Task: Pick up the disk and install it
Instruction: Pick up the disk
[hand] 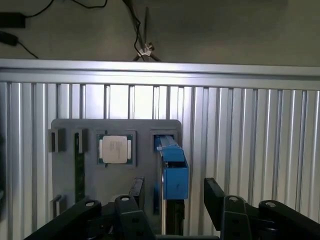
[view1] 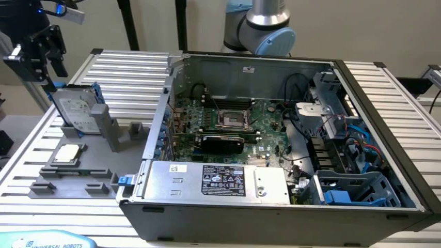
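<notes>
- Hand (view1: 43,67) (hand: 174,184): black, two-fingered, spread wide and holding nothing. It hangs just above the disk's top edge. In the wrist view its fingers (hand: 215,197) stand on either side of that edge, clear of it.
- Disk (view1: 74,108) (hand: 172,170): silver-grey drive with a white label in a blue carrier frame. It stands upright in a grey holder directly below the hand.
- Fixture plate (view1: 90,160) (hand: 67,165): grey, flat on the table below the hand, and it carries the holder.
- Chip (view1: 67,153) (hand: 116,149): small square silver part, seated in the plate beside the disk.
- Table (view1: 131,67) (hand: 250,140): ribbed aluminium slats.
- Computer case (view1: 248,70): open-topped, well off to one side of the hand, with the motherboard (view1: 227,119) exposed.
- Drive cage (view1: 351,188): blue plastic, in the case corner farthest from the hand.
</notes>
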Motion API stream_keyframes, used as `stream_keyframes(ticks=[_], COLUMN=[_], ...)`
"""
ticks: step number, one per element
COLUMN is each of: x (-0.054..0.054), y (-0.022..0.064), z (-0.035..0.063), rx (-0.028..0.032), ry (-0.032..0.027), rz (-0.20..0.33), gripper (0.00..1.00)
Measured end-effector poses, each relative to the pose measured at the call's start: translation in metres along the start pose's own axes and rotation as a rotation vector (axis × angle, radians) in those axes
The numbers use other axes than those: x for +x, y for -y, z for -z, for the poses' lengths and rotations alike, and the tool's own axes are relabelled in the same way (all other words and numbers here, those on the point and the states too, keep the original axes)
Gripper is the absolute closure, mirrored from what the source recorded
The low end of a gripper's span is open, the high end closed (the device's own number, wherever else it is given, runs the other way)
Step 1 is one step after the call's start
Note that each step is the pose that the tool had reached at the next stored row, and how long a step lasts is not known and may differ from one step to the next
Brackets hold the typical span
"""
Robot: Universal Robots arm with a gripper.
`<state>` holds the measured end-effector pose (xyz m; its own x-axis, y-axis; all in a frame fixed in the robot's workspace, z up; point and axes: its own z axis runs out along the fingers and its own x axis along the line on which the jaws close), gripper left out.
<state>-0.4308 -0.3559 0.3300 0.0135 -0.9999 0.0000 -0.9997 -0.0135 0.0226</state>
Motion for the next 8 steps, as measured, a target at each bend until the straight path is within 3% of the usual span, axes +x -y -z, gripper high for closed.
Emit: stream_keyframes(ticks=[8], x=[0.000], y=[0.0003], z=[-0.0145], rx=[0.0000], ry=[0.0000], rz=[0.000], gripper=[0.40])
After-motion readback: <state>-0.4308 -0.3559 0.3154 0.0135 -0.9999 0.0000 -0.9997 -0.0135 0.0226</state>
